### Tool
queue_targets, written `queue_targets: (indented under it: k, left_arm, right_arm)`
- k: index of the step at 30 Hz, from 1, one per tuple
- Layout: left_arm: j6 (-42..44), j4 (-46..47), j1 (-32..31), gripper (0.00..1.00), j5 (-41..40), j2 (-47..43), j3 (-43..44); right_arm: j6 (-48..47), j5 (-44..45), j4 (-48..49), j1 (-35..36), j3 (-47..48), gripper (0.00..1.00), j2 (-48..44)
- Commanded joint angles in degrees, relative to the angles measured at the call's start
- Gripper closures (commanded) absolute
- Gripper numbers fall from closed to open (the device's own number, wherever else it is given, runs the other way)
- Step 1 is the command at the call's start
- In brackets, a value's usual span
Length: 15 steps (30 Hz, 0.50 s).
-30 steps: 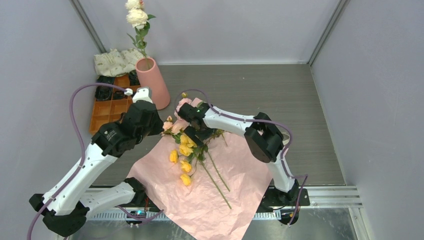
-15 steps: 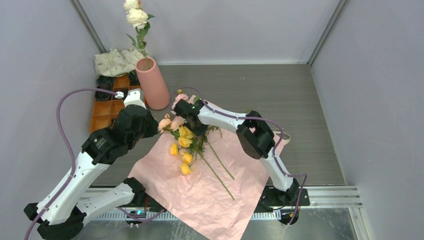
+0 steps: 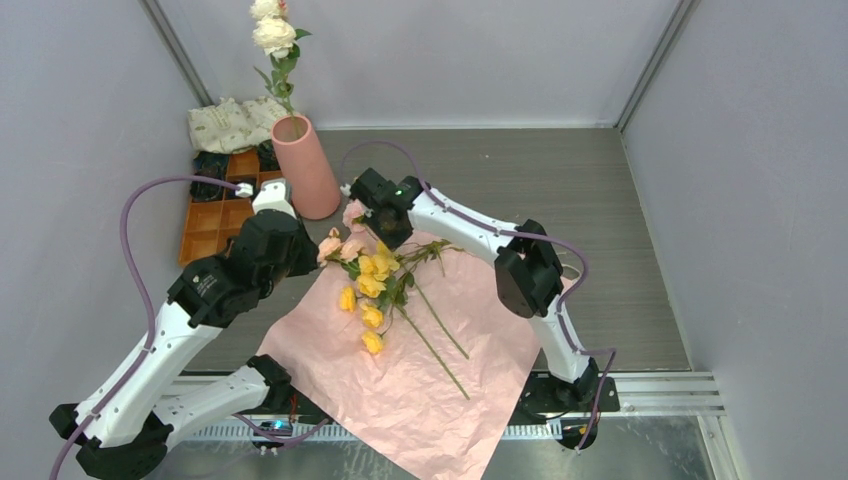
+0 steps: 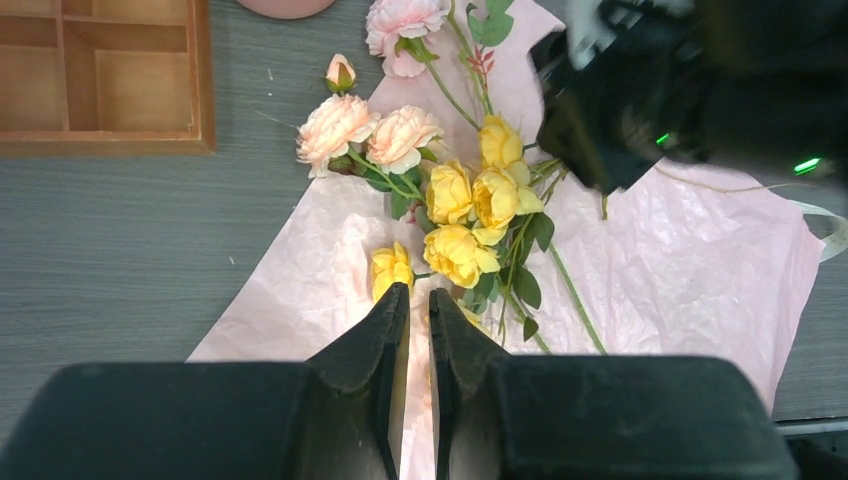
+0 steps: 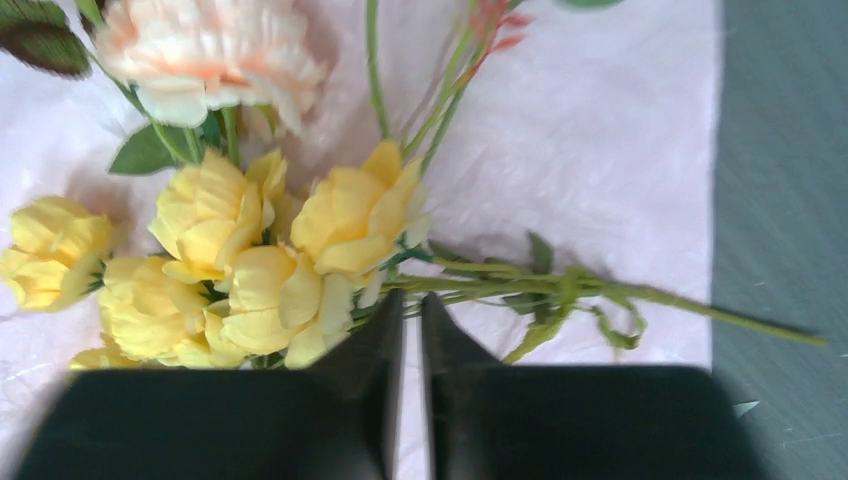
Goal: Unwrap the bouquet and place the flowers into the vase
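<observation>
1. Centrally, the flowers [image 3: 375, 290] lie loose on the opened pink wrapping paper [image 3: 440, 400], which is spread flat on the tabletop [image 3: 560, 170]. Yellow and peach heads cluster at the far-left end of the bundle.
2. Long axis: the green stems run diagonally from those heads toward the near right, and their cut ends rest on the paper.
3. Right fingers [image 5: 411, 298]: clenched to a hairline gap at the spot where a stem leaves the yellow heads. In the right wrist view the stem crosses just beyond the fingertips, running left to right. Whether it is pinched cannot be told.
4. Left fingers [image 4: 419, 292]: drawn almost together with a thin slit, grasping nothing. They hover over the paper's left part, and a small yellow rose [image 4: 392, 268] lies just beyond their tips.
5. The vase [image 3: 310, 175] stands on the tabletop at the far left, clear of the paper and beside the orange tray [image 3: 205, 225]. A cream-white rose [image 3: 273, 35] is already in it.
6. Deciding relation: the right arm sits over the head end of the stems, so it is the nearer one. The vase lies to the far left of those fingers. A stem lifted near its head would probably have to be swung upright, cut end down, before it could enter the mouth.
7. Progress, as a judgement: unwrapping looks done, but most stems are not yet in the vase.
</observation>
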Motion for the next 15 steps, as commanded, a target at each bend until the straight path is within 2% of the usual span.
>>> queue_targets:
  k: [1,3,5,9,15]
  left_arm:
    - [0.51,2.99,0.01,0.85,0.37,-0.46,-0.6]
    - [0.5,2.99,0.07,0.86,0.64,-0.29,-0.76]
    - [0.44,2.97,0.08,0.86,0.66,-0.35,-1.01]
    - [0.0,2.88,0.04,0.85,0.69,-0.63,-1.24]
    - [-0.88,2.93,0.09,0.86,0.36,-1.46,-2.3]
  right_arm:
    - [0.62,0.37,-1.0,-2.62,6.0,0.64,-4.4]
    - [-1.38,0.81,-2.09,-2.64,5.55,0.48,-3.43]
    - [-2.91,1.9,-2.48,-2.66,4.78,0.4,-2.02]
    - [-6.88,-0.22,-3.82,-3.52,3.43,0.35,1.04]
    - [-9.13,-5.92,-1.15,-6.65,3.02,0.34,4.26]
